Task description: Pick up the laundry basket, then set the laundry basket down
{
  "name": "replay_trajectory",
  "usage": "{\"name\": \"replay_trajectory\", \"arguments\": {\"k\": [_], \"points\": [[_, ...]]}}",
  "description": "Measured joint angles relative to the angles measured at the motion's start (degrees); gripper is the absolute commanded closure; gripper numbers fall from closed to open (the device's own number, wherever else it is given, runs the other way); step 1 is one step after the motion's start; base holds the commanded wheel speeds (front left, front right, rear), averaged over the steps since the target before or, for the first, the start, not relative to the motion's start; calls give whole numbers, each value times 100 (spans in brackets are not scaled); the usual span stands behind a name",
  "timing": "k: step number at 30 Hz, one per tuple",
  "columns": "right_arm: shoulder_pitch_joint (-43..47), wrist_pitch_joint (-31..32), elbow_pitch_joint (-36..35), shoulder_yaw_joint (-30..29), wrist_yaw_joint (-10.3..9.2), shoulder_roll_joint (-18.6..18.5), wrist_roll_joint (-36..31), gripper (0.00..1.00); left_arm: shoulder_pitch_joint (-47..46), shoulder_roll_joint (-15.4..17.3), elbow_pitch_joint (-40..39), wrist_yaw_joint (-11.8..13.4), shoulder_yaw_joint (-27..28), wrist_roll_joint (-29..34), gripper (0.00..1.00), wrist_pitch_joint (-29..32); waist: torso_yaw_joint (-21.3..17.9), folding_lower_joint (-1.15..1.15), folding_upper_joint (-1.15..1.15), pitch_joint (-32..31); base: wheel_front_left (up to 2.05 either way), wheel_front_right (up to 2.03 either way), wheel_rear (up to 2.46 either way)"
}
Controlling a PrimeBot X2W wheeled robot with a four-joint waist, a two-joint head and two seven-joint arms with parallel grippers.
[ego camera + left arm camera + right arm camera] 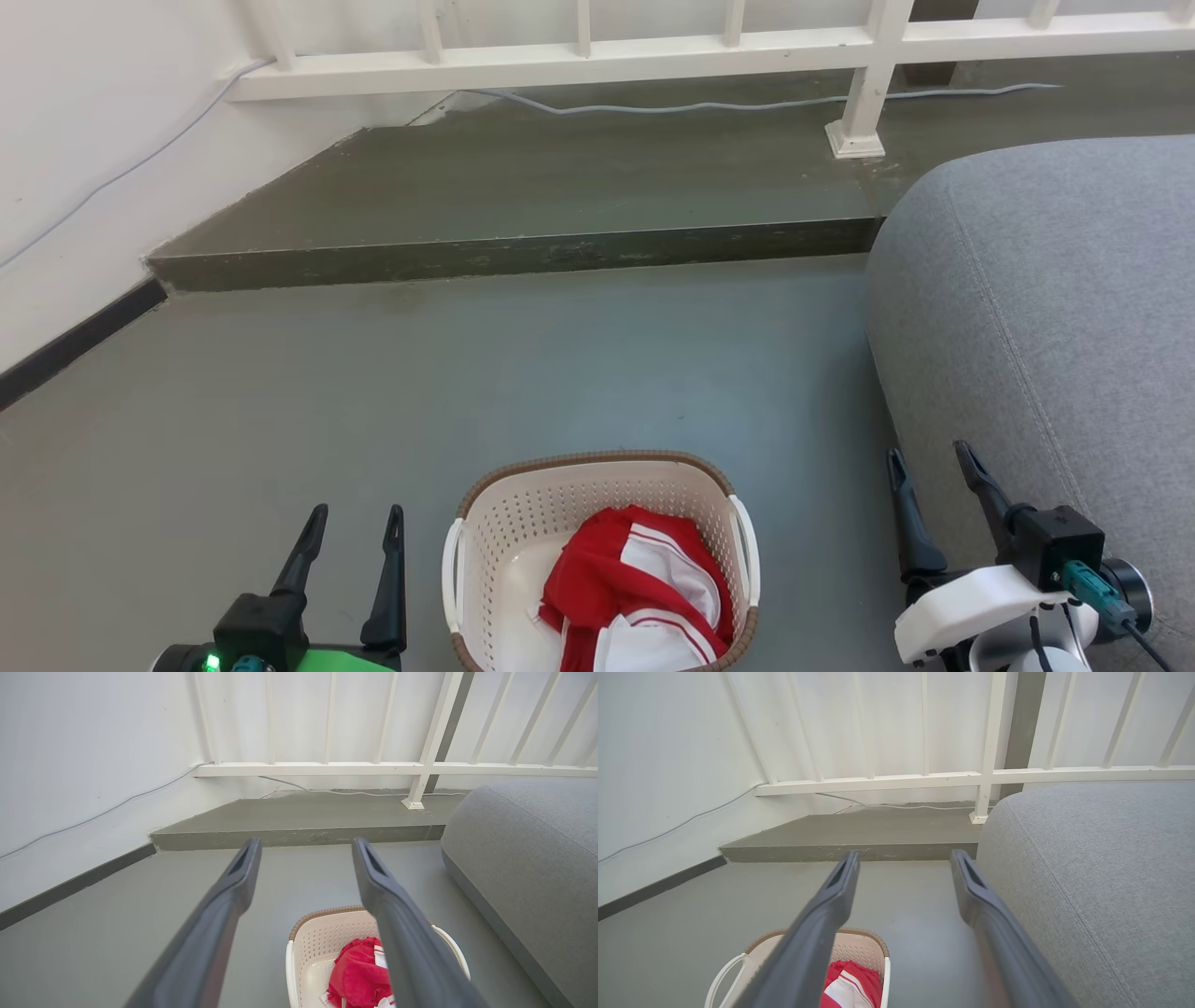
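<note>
The laundry basket [523,523] stands on the grey floor at the bottom middle of the head view, cream-white and perforated with a brown woven-look rim and two white side handles. A red and white garment [635,579] lies inside it. My left gripper [355,527] hovers open to the basket's left, apart from it. My right gripper [934,471] is open to the basket's right, close to the sofa. In the left wrist view the basket [317,942] lies below the open gripper [306,849]. The right wrist view shows the basket [859,952] at lower left of the open gripper [903,861].
A grey fabric sofa [1055,327] fills the right side. A raised concrete step [523,252] crosses ahead, with a white railing [653,47] and a pale cable [700,105] on it. A white wall [84,168] with a dark skirting runs along the left.
</note>
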Motion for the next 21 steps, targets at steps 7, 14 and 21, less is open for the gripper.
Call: {"name": "replay_trajectory", "arguments": {"k": [7, 14, 21], "points": [[16, 0, -37, -25, 1, 0, -13, 0, 4, -67, 7, 0, 24, 12, 0, 0, 10, 0, 0, 4, 0, 0, 0], [109, 0, -48, -45, 2, 5, -38, 100, 6, -116, 24, -2, 38, 51, 100, 4, 25, 0, 0, 5, 0, 0, 0], [252, 1, 147, -19, 34, 67, 67, 100, 36, -172, 225, -12, -3, -54, 100, 10, 29, 0, 0, 7, 0, 0, 0]]}}
